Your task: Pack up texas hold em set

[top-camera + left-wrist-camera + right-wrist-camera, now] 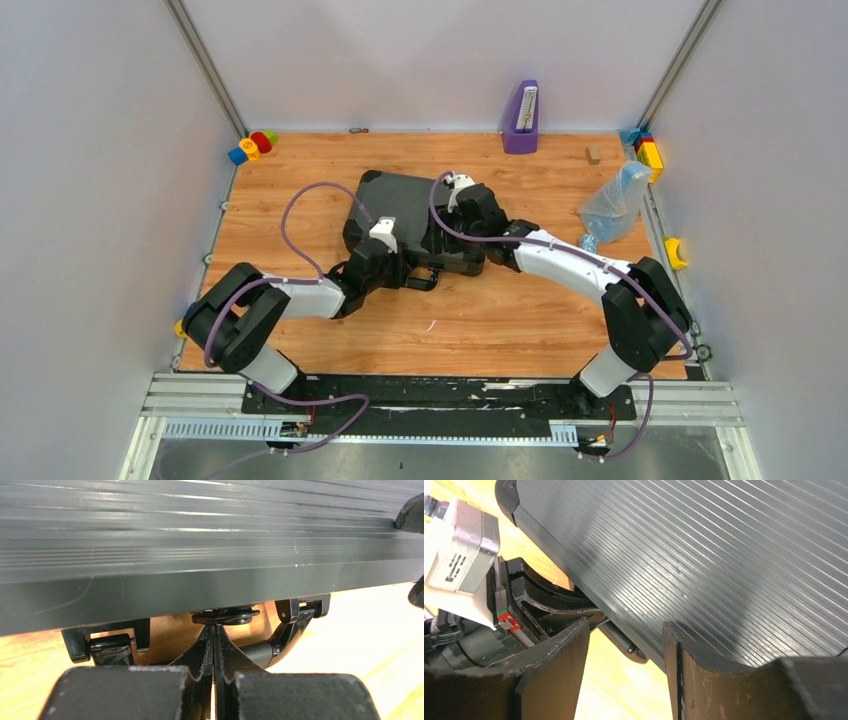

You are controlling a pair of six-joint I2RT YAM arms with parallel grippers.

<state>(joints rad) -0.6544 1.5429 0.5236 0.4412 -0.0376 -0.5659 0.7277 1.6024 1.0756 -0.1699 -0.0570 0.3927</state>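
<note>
A: Closing up? Case sits shut on the worktop, centre.
B: Seems so. Left fingers pinched together, nothing between, by the latches; right fingers spread astride its edge. Next, likely: snap latches.

Wooden table: closed black case centre. Far edge: purple upright object, small wooden block. Far-left corner: toy blocks. Right side: clear plastic bag, yellow piece.
</note>
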